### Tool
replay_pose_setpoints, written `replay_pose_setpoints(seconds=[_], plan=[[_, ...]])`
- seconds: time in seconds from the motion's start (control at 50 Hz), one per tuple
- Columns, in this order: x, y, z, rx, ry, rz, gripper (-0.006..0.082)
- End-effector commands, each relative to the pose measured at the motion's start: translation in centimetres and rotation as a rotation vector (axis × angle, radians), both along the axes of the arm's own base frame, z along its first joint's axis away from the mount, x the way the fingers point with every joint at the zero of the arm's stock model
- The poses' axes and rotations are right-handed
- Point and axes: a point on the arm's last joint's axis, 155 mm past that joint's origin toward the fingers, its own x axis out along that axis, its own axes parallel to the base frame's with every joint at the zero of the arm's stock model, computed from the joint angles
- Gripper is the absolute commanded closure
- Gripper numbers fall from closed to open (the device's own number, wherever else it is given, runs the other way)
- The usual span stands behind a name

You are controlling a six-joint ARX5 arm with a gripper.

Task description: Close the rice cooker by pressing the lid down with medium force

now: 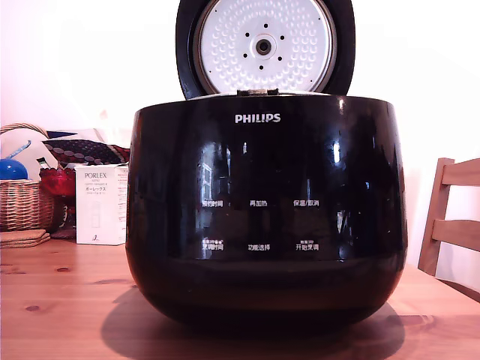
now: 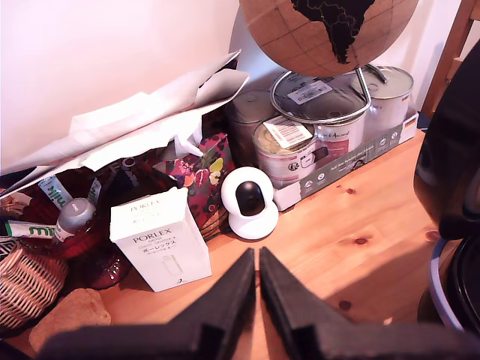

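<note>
The rice cooker (image 1: 266, 225) fills the middle of the exterior view, a glossy black pot with a white PHILIPS logo, standing on the wooden table (image 1: 60, 300). Its lid (image 1: 264, 46) stands open and upright behind the body, with the dimpled silver inner plate facing the camera. The arm does not show in the exterior view. In the wrist view my gripper (image 2: 256, 255) has its black fingers together with nothing between them, above bare table wood. A glossy black part of the cooker (image 2: 450, 150) shows at that picture's edge, apart from the fingers.
A white PORLEX box (image 1: 101, 204) (image 2: 159, 240) and a wicker basket (image 1: 22, 202) stand at the exterior view's left. A wooden chair (image 1: 454, 217) is at its right. The wrist view also holds a small white camera (image 2: 250, 201), food tins (image 2: 300, 142), a globe (image 2: 322, 30) and crumpled paper (image 2: 150, 120).
</note>
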Motion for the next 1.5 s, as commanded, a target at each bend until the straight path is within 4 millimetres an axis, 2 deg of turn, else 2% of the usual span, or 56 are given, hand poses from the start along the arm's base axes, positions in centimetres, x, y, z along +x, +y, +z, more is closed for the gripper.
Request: replay_pose_setpoints(seconds=[0.0,0.18,0.56,0.78,0.96,1.06,1.16,1.48], plan=[[0.3,-0.5,2.9,0.014,-0.097,-0.027,0.0786],[0.2,-0.6,5.3,0.005,-0.158,-0.035,0.0786],[-0.4,-1.5,12.6,-0.029,-0.366,-0.087,0.0786],[-0.1,-2.1,15.4,-0.038,-0.435,-0.105,0.0786],[0.5,-4.0,17.1,-0.051,-0.464,-0.165,0.0786],[1.3,-5.3,17.4,-0.035,-0.472,-0.207,0.0786],[2.1,-7.3,16.7,0.006,-0.468,-0.27,0.0787],[5.1,-12.7,11.6,0.085,-0.386,-0.401,0.0787]])
